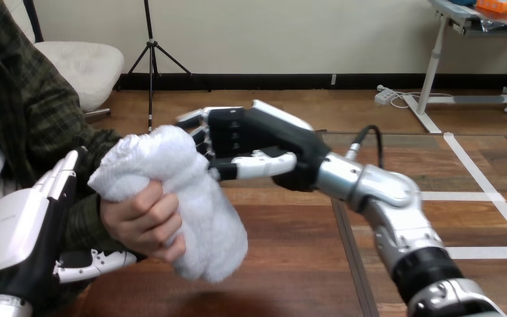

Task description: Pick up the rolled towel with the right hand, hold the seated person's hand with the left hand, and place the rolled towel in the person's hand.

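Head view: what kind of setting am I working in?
Probably a care-assistance setup at a brown wooden table: a seated person's hand grips a white rolled towel, the left hand is open beside their wrist, the right hand meets the towel.

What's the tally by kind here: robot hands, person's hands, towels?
Robot hands: 2, the left hand and the right hand
Hands of a person: 1, the person's hand
Towels: 1, the rolled towel, white, gripped by the person's hand
Total: 4
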Available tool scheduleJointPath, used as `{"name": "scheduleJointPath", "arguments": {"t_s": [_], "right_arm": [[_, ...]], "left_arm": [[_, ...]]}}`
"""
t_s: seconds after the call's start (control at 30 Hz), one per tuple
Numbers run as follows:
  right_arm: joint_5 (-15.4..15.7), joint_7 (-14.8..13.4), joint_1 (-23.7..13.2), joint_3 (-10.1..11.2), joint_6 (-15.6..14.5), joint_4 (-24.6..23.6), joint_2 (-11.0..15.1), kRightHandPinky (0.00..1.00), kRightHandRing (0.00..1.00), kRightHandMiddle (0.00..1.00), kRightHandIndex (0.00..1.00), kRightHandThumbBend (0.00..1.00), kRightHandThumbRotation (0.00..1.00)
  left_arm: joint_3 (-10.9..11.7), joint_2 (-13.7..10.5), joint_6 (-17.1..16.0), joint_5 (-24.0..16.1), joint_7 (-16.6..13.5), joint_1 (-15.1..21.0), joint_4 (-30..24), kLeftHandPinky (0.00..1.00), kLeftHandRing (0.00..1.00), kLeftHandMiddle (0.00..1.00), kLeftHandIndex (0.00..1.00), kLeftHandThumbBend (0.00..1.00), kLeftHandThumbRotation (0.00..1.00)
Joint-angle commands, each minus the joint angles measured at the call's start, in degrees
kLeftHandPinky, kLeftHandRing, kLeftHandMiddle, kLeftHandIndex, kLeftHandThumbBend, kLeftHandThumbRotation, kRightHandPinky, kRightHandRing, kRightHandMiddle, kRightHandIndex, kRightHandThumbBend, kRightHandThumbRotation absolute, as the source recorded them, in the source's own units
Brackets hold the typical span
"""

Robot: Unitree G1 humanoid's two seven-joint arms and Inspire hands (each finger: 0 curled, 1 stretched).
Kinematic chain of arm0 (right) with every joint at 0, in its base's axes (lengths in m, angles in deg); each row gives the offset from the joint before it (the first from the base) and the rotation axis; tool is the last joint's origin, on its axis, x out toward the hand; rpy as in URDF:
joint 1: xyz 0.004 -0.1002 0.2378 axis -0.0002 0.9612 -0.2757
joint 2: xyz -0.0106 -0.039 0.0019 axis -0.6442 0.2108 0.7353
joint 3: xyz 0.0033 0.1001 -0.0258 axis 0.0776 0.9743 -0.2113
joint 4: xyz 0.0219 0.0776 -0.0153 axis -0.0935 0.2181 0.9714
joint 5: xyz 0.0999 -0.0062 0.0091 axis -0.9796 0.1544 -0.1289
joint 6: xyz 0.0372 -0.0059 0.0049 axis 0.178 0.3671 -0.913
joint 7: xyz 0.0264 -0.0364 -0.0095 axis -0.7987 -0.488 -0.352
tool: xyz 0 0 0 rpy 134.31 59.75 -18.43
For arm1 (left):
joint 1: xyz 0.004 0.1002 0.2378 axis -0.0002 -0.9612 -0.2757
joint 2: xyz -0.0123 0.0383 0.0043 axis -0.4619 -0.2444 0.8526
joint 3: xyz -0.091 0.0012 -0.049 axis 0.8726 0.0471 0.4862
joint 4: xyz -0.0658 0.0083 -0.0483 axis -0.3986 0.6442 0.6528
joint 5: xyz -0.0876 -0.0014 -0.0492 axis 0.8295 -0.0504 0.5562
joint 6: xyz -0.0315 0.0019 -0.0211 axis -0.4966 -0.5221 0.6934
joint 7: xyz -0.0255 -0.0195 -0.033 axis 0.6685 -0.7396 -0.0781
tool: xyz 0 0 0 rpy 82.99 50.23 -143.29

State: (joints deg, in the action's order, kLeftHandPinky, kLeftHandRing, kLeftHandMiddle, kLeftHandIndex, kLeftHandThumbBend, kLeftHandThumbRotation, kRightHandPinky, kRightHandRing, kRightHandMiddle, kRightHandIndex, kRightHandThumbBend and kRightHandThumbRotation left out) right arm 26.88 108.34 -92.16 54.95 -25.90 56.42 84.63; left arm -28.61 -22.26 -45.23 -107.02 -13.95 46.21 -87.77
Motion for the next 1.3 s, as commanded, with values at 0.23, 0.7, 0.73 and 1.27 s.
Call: {"name": "scheduleJointPath", "arguments": {"t_s": [0.23, 0.7, 0.73, 1.27], "right_arm": [[-5.45, 3.01, 2.67, 2.83, 1.99, -7.92, 3.72, 0.52, 0.57, 0.61, 0.68, 0.86, 0.39], [-9.29, 4.21, 8.25, 4.75, 3.79, -12.66, 7.17, 0.58, 0.55, 0.56, 0.64, 0.89, 0.44], [-9.46, 4.17, 8.55, 4.78, 3.73, -13.00, 7.24, 0.58, 0.55, 0.56, 0.63, 0.89, 0.44], [-11.96, 4.27, 15.24, 5.97, 4.04, -17.62, 9.81, 0.58, 0.56, 0.57, 0.63, 0.89, 0.47]], "left_arm": [[-0.25, -1.60, -1.97, 5.01, 3.02, 4.10, 7.05, 0.98, 1.00, 1.00, 1.00, 1.00, 0.68], [-0.10, -1.94, -6.84, 9.69, 4.27, 6.67, 12.29, 1.00, 1.00, 1.00, 1.00, 1.00, 0.74], [-0.03, -1.94, -7.03, 9.98, 4.43, 6.79, 12.53, 1.00, 1.00, 1.00, 1.00, 1.00, 0.75], [-0.15, -1.17, -14.32, 18.48, 7.78, 8.47, 15.05, 1.00, 1.00, 1.00, 1.00, 1.00, 0.87]]}}
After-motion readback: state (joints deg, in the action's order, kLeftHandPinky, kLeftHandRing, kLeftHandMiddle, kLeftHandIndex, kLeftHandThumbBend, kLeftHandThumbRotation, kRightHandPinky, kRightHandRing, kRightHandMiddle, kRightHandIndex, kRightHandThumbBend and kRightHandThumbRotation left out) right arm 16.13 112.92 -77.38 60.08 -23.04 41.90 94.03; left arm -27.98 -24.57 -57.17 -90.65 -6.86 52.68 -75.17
